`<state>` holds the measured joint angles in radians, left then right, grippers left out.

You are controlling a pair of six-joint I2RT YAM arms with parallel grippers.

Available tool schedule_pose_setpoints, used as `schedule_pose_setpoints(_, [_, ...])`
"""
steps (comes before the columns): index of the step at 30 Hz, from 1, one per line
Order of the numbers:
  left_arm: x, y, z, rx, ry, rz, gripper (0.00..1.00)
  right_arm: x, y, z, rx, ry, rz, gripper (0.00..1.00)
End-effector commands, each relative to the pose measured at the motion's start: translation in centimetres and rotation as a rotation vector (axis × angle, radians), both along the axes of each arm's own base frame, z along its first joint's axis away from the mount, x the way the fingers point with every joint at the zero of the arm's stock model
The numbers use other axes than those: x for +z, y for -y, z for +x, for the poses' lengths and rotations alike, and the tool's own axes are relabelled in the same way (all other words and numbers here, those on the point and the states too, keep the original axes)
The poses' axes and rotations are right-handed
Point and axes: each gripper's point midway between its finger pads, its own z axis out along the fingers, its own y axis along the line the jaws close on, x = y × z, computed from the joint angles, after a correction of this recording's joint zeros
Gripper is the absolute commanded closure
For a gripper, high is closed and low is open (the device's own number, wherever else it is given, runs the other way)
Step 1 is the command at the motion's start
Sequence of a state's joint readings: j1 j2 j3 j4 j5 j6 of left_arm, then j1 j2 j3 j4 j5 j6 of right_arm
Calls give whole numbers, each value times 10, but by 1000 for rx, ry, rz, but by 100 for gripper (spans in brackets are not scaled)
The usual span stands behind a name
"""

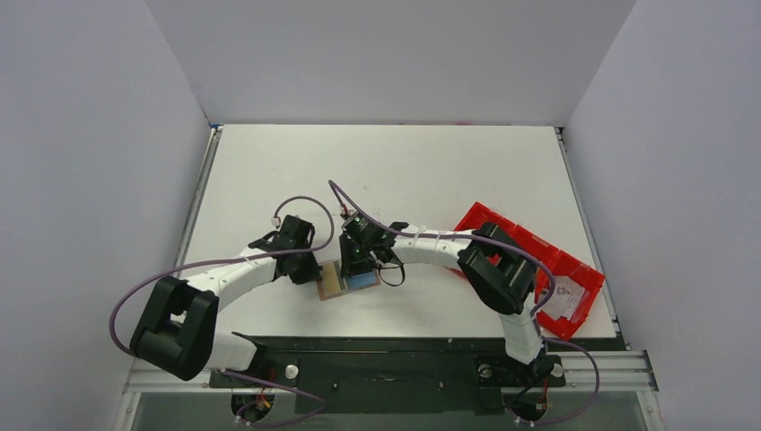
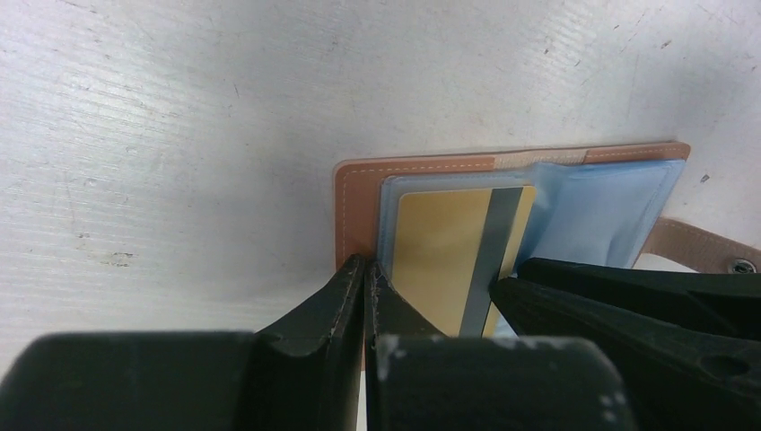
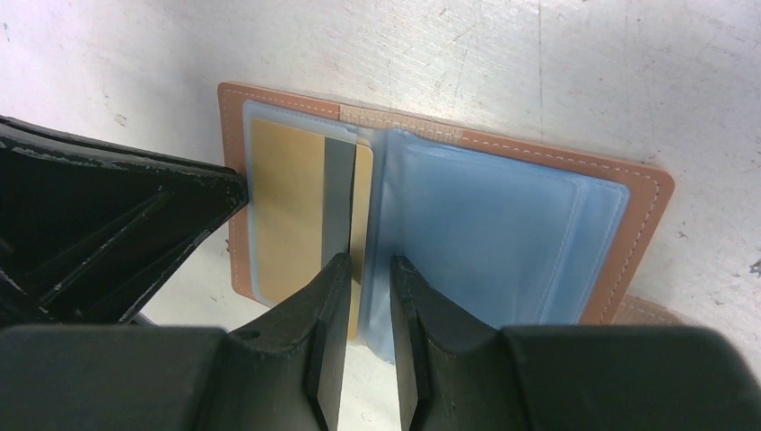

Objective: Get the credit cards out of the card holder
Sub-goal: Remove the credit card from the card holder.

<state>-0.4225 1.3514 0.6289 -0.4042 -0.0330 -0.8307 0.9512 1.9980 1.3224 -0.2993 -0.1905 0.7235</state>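
Now | card holder (image 1: 346, 280) lies open on the white table (image 1: 404, 171), blue panels up | gold card (image 3: 287, 206) sits in the sleeve nearest the left arm | left gripper (image 2: 363, 274) clenched, tips at the holder's edge | right gripper (image 3: 363, 269) straddles the card's edge, jaws narrowly apart; cannot tell whether it grips

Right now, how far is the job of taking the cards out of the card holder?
Done: the card holder lies open on the table. In hand: the left fingers are shut at its left edge; the right fingers stand slightly apart over the inner edge of the gold card. Left: that card sits inside its blue sleeve, not pulled out yet.
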Motion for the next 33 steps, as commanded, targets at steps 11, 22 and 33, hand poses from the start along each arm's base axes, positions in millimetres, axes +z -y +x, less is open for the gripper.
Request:
schedule_pose_setpoints(11, [-18, 8, 3, -17, -19, -14, 100, -23, 8, -1, -67, -114, 139, 80])
schedule_pose_setpoints(22, [-24, 15, -3, -32, -37, -4, 100, -11, -1, 0, -77, -132, 231, 85])
schedule_pose_setpoints(33, [-34, 18, -10, -53, -73, 15, 100, 15, -6, -2, -73, -123, 309, 87])
